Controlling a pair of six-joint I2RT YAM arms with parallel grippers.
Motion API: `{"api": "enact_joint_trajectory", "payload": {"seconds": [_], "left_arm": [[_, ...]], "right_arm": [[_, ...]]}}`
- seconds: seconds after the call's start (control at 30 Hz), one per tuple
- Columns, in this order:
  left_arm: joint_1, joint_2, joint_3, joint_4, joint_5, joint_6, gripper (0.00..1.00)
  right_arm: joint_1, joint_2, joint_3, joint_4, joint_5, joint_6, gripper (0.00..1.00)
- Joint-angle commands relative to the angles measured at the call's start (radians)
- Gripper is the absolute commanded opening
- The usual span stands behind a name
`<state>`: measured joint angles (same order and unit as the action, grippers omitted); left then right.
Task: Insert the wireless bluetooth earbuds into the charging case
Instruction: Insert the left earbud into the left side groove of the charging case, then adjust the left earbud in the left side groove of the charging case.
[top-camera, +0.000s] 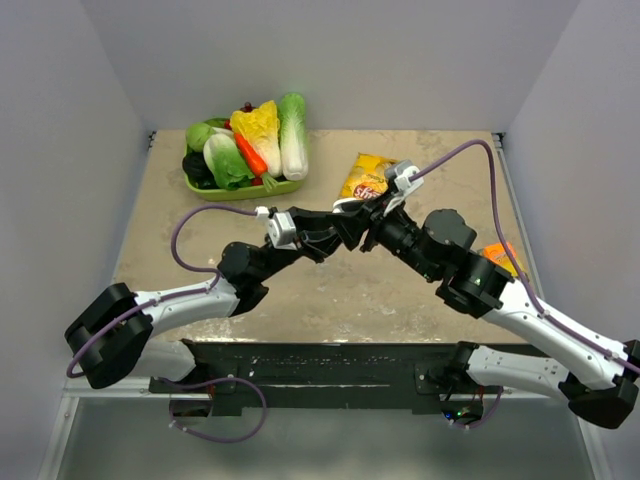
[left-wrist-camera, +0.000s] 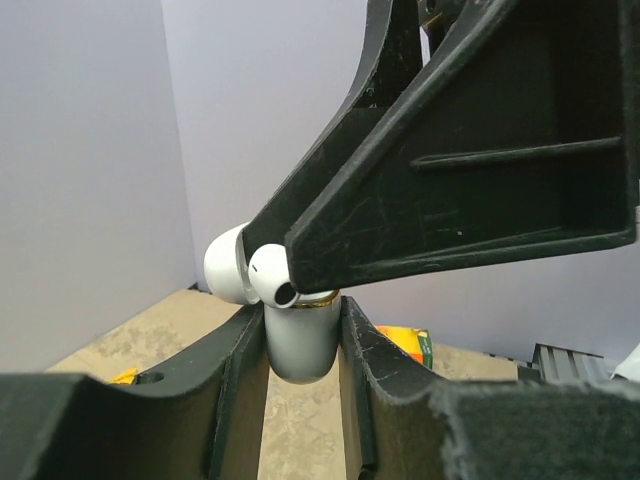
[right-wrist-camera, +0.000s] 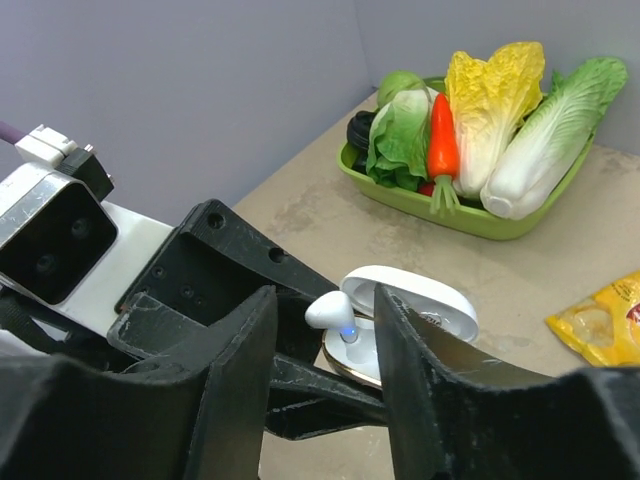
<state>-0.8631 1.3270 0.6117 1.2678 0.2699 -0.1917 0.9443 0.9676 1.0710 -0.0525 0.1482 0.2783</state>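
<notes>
Your left gripper (left-wrist-camera: 300, 325) clamps the white charging case (left-wrist-camera: 298, 350).
A white earbud (left-wrist-camera: 268, 272) sits at its top, beyond your fingertips, with the right gripper's black finger (left-wrist-camera: 450, 180) just beside it.

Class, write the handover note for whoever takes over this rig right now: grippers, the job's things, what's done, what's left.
Left gripper: shut on the charging case, lid open, held above the table.
Right gripper: open, fingers either side of a white earbud standing stem-down in the case.
Done: that earbud placed, seating unconfirmed.
Left: withdraw the right gripper; any other earbud is out of sight.
</notes>
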Motion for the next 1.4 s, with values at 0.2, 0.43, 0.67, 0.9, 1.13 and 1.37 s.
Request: {"api": "enact_joint_trajectory", "payload": {"seconds": [0.2,0.43,0.67,0.9,1.13,1.37], "left_arm": [[0.003,-0.017,0.014,0.630,-0.003,0.000,0.00],[0.003,-0.017,-0.006,0.628,-0.023,0.031,0.00],[0.003,-0.005,0.005,0.604,-0.043,0.066,0.00],[0.003,0.008,0.019,0.585,-0.040,0.087,0.00],[0.003,0.015,0.016,0.585,-0.038,0.090,0.00],[0.003,0.012,0.007,0.587,-0.040,0.095,0.00]], "right_arm": [[0.001,-0.043,0.075,-0.050,0.113,0.025,0.57],[0.001,-0.066,0.148,-0.165,0.146,-0.014,0.66],[0.001,0.009,0.236,-0.297,0.254,-0.025,0.88],[0.002,0.097,0.299,-0.362,0.278,0.001,0.92],[0.005,0.135,0.316,-0.368,0.266,0.009,0.94],[0.007,0.154,0.302,-0.368,0.251,0.010,0.94]]}}
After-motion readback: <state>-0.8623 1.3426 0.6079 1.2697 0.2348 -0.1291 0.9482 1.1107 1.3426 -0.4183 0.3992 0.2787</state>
